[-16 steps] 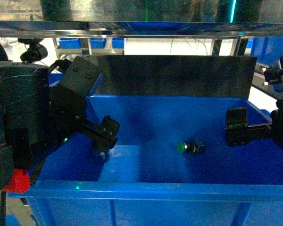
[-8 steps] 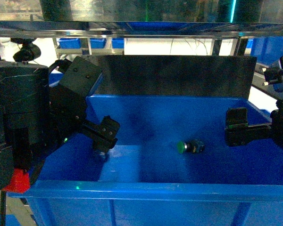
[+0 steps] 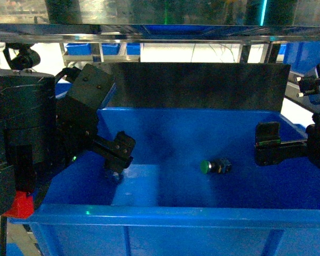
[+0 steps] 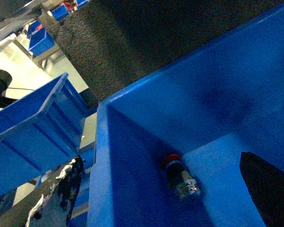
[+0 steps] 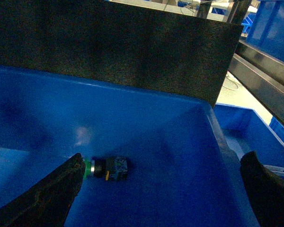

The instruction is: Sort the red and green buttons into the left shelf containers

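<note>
Head: left gripper point(image 3: 116, 160) hanging low at the blue bin point(image 3: 165, 218)'s left wall, right gripper point(image 3: 269, 144) hovering by the right wall, green button point(image 3: 214, 166) lying mid-floor; left wrist: fingers spread wide over the red button point(image 4: 180, 176), which is lying on its side in the corner, so descend square, closing across the body; right wrist: fingers wide apart, empty.

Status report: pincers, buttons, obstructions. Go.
Both pincers open, empty, inside blue bin. Red button lying near left wall under left pincer. Green button lying mid-floor. Nothing blocking.
</note>
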You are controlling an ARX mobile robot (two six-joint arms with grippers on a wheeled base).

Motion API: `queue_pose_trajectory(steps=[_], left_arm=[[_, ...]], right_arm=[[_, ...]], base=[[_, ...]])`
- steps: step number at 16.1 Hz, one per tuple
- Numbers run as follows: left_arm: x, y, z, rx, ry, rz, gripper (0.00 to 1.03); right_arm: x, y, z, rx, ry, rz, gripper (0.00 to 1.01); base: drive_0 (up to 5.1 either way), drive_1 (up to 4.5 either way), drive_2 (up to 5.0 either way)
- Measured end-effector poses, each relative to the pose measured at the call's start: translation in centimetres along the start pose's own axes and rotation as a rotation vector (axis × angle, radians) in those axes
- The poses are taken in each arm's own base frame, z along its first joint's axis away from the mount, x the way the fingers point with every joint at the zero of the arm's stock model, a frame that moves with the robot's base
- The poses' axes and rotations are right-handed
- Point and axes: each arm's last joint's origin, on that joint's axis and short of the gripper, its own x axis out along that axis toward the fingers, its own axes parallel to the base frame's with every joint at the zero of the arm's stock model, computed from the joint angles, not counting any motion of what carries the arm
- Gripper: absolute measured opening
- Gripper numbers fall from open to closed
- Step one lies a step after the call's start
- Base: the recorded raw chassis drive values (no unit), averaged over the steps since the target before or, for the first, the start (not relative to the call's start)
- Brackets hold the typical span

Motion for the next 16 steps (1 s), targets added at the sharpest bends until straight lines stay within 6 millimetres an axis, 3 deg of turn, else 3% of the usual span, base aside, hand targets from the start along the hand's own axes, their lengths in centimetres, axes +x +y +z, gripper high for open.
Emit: queue_pose_trajectory(steps=[10,11,13,15,16], left_arm=[[0.0,0.0,0.0,0.000,0.000,0.000,0.98],[-0.1,0.1,-0.1,-0.077,-0.079,0.063,0.92],[-3.1,1.5,-2.4,-0.264,-0.078,0.099,0.70],[-6.8,3.8,-2.8,-0.368,-0.084,0.121,0.47],[-9.1,4.5,-2.8,-0.396,-0.107,0.105,0.28]], right_arm=[[0.0,0.0,0.1,0.006,-0.009,-0.005,0.97],[-0.5,-0.3,-0.2,0.035,-0.047,-0.037,0.87],[-4.1,-1.8,-1.6,0.047,0.042,-0.055,0.66],[-7.0,-3.1,-0.4,0.066,-0.001,-0.067,0.42],[-9.0,-3.4,0.3,0.071,-0.038,-0.049,0.24]], base=[[0.0,0.00,0.0],[0.0,0.00,0.0],[0.0,0.00,0.0],[0.0,0.00,0.0],[0.0,0.00,0.0]])
